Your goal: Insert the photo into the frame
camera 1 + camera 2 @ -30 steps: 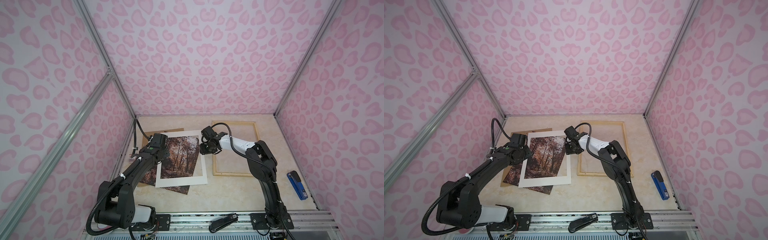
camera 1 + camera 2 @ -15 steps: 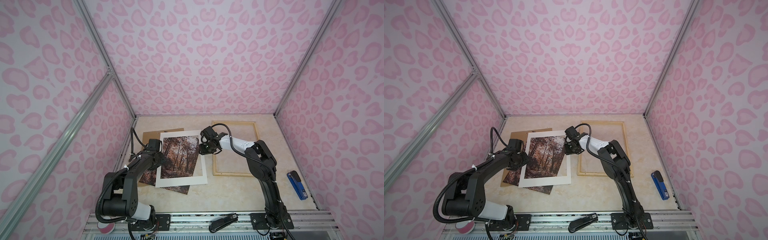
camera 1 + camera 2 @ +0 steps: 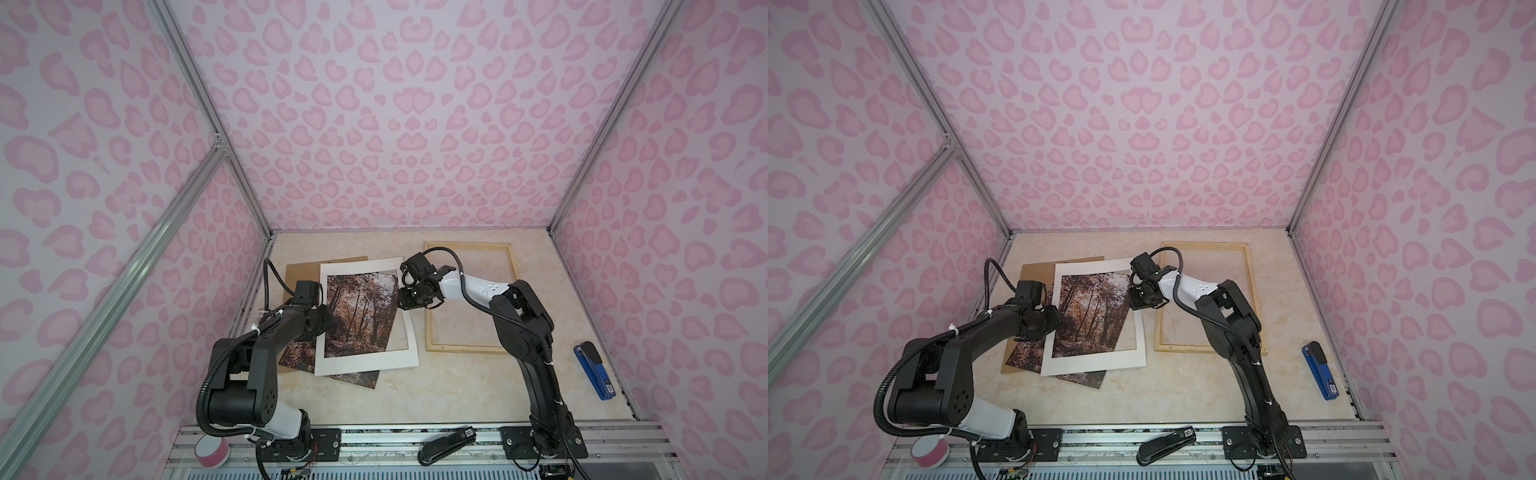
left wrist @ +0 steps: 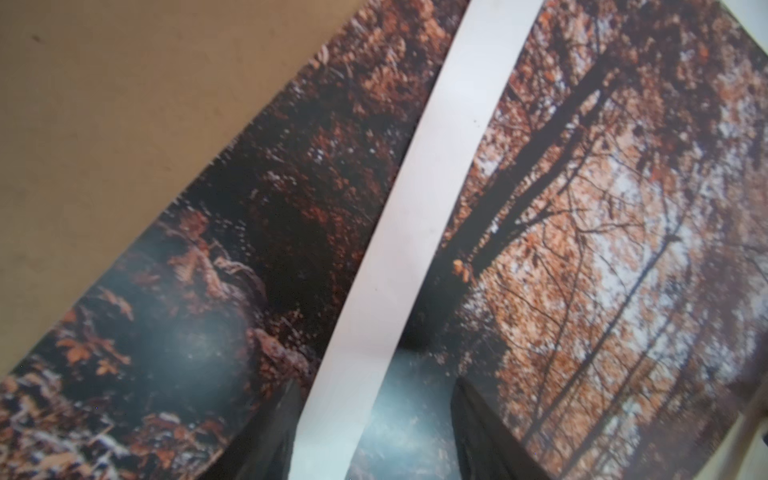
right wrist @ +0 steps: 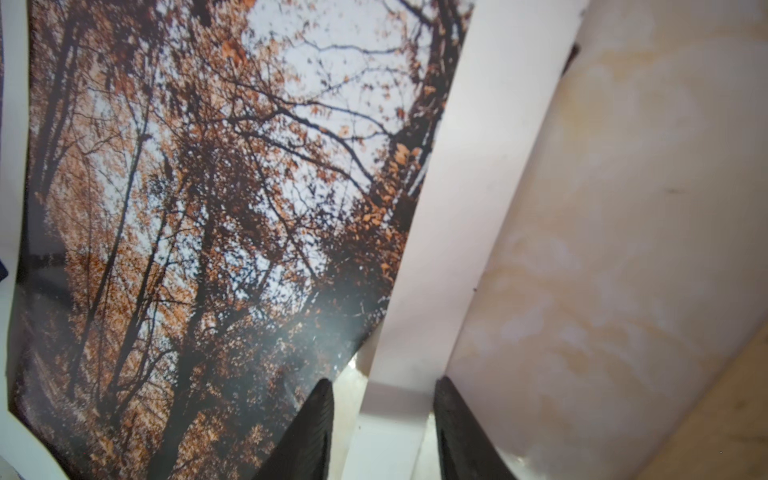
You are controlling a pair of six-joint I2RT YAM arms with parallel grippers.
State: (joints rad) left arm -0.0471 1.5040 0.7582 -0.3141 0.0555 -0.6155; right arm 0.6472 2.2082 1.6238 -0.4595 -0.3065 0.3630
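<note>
1. The photo (image 3: 357, 311) (image 3: 1092, 316) was seen lying face up on the left half of the worktop (image 3: 436, 395), nearer the back edge than the front and skewed to the worktop's edges.
2. It was sandwiched. The brown backing board (image 3: 301, 272) (image 3: 1038, 272) was beneath it, towards the back left corner, and the white mat (image 3: 365, 359) (image 3: 1092, 361) was laid over it. The forest was shown through the mat's window, and one corner of the print was left sticking out past the mat's front side.
3. The frame (image 3: 461, 348) (image 3: 1183, 347) was found flat on the right half, close to the back edge, just beside the mat. Bare worktop was seen through its opening.
4. The left gripper (image 3: 326, 320) (image 4: 376, 384) was positioned at the mat's left strip (image 4: 415, 208). Its fingers (image 4: 270, 440) were held apart astride the strip with a clear gap on one side, and nothing was gripped.
5. The right gripper (image 3: 405, 301) (image 5: 383, 381) was placed at the mat's right strip (image 5: 457, 208). Its fingers (image 5: 307, 436) were set either side of the strip, barely wider than it. Whether the strip was pinched could not be told.
6. A blue stapler (image 3: 592, 370) was noted by the right edge, well apart from the frame.
</note>
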